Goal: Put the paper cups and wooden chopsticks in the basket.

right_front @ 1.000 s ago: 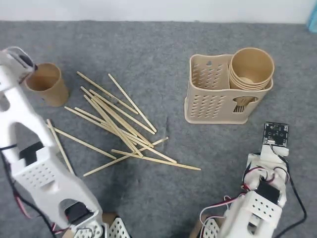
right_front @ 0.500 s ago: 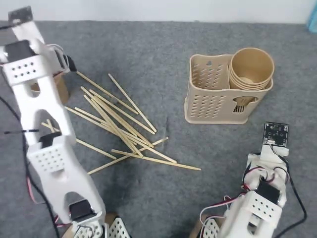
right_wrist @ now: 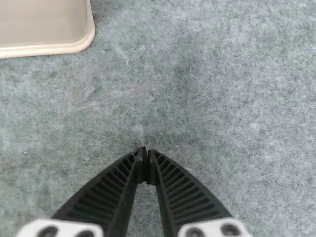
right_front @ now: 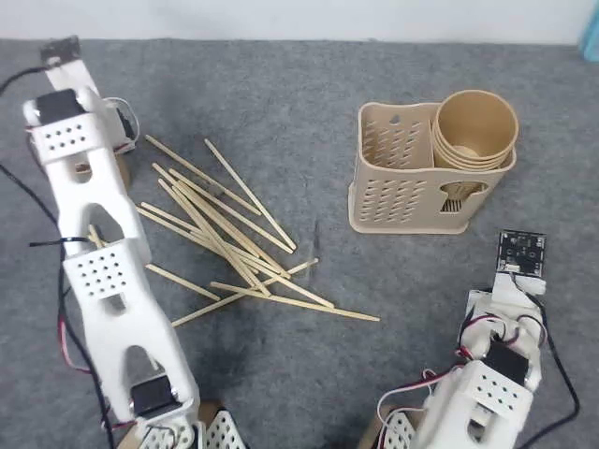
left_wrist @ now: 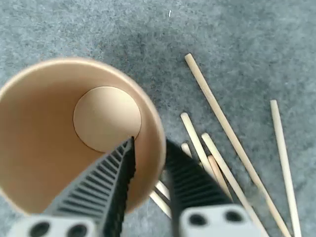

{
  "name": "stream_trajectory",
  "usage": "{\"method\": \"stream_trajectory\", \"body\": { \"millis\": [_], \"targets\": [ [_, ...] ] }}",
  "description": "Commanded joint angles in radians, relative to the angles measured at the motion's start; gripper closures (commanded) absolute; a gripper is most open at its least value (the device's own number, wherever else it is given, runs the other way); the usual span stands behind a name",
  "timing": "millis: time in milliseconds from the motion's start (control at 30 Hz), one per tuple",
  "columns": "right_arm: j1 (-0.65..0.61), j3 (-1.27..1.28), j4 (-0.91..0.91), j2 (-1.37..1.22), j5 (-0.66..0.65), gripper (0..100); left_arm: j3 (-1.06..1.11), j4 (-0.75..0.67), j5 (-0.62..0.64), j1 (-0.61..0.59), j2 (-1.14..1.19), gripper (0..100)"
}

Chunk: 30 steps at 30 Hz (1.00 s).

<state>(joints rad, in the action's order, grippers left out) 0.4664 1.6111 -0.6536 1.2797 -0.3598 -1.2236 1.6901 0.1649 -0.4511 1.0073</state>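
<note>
A brown paper cup (left_wrist: 106, 116) stands upright at the table's left, mostly hidden under my left arm (right_front: 70, 140) in the high view. My left gripper (left_wrist: 149, 143) is open astride the cup's wall, one finger inside the cup and one outside the rim. Several wooden chopsticks (right_front: 225, 224) lie scattered right of the cup, some close beside it (left_wrist: 222, 128). The beige basket (right_front: 398, 201) stands at the right with stacked paper cups (right_front: 475, 126) in its right compartment. My right gripper (right_wrist: 146, 150) is shut and empty, low over the carpet near the basket's base (right_wrist: 44, 24).
Grey carpet covers the table. The basket's left compartment (right_front: 398, 140) has nothing in it. My right arm (right_front: 505, 318) sits in front of the basket at the near right. A pale wall edge runs along the back.
My left arm swung from the far left edge in over the cup and came down, so it now covers the cup. The right arm has not moved.
</note>
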Motion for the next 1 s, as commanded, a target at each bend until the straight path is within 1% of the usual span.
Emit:
{"method": "stream_trajectory", "body": {
  "millis": [0, 167, 300, 400, 467, 567, 733, 867, 967],
  "targets": [
    [-0.005, -0.008, 0.016, 0.022, -0.017, 99.0, -0.096, 0.049, -0.008, 0.006, -0.014, 99],
    [-0.005, -0.008, 0.016, 0.022, -0.017, 99.0, -0.240, 0.068, 0.009, -0.003, -0.014, 99],
    [-0.005, -0.008, 0.016, 0.022, -0.017, 99.0, -0.323, 0.068, 0.133, -0.040, -0.014, 99],
    [-0.005, -0.008, 0.016, 0.022, -0.017, 99.0, -0.348, 0.071, 0.149, -0.049, -0.020, 99],
    [-0.005, -0.008, 0.016, 0.022, -0.017, 99.0, -0.320, 0.071, 0.147, -0.052, -0.051, 99],
    [-0.005, -0.008, 0.016, 0.022, -0.017, 99.0, -0.206, 0.071, 0.147, -0.049, -0.143, 99],
    [-0.005, -0.008, 0.016, 0.022, -0.017, 99.0, 0.136, 0.069, 0.149, -0.018, -0.399, 99],
    [-0.005, -0.008, 0.016, 0.022, -0.017, 99.0, 0.412, 0.068, 0.152, 0.035, -0.624, 99],
    [-0.005, -0.008, 0.016, 0.022, -0.017, 99.0, 0.568, 0.068, 0.152, 0.094, -0.783, 99]
  ]
}}
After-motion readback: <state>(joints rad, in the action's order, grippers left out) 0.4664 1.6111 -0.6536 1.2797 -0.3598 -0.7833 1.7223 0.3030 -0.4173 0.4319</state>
